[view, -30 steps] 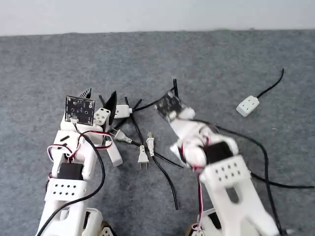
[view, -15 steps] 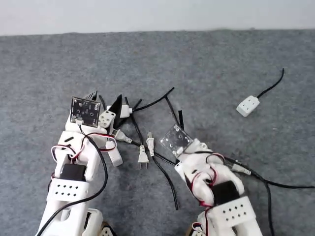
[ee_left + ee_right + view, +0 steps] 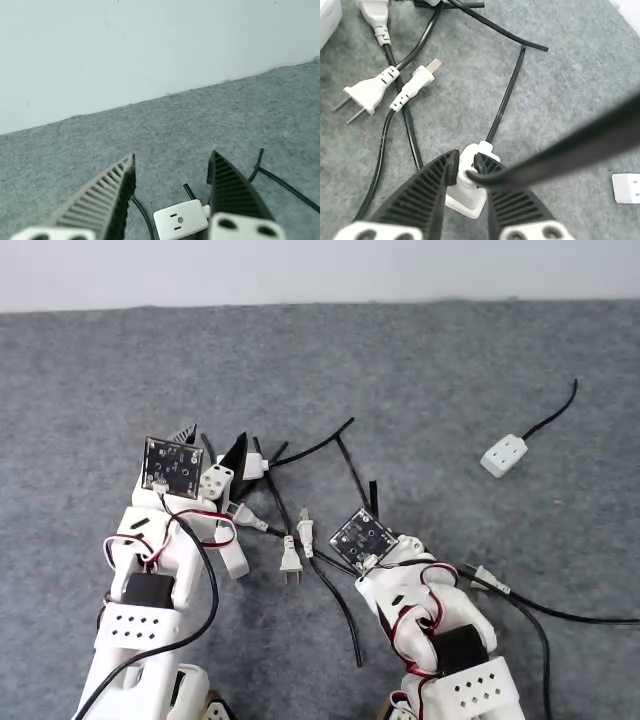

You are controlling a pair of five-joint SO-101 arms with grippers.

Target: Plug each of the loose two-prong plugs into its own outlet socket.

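We saw the right gripper (image 3: pixel 466 167) clenched on a plug above an outlet socket (image 3: pixel 465 197), a white block whose black cord (image 3: pixel 505 100) ran straight away from the jaws. Taking that socket as our mark, the two loose plugs lay near it, on the side toward the left arm (image 3: pixel 150 580). They were side by side and nearly parallel but faced opposite ways. The first plug (image 3: pixel 412 84), closer to the socket, aimed its prongs toward the wall (image 3: pixel 300 270); the second plug (image 3: pixel 367 94) aimed its prongs away from it. We judged the right arm (image 3: pixel 440 640) nearer to both. Beyond the plugs from our mark, the left gripper (image 3: pixel 172 165) stood partly open with the second outlet socket (image 3: pixel 179 221) between its fingers; we could not tell whether they touched. We could read no writing or labels on any socket or plug.
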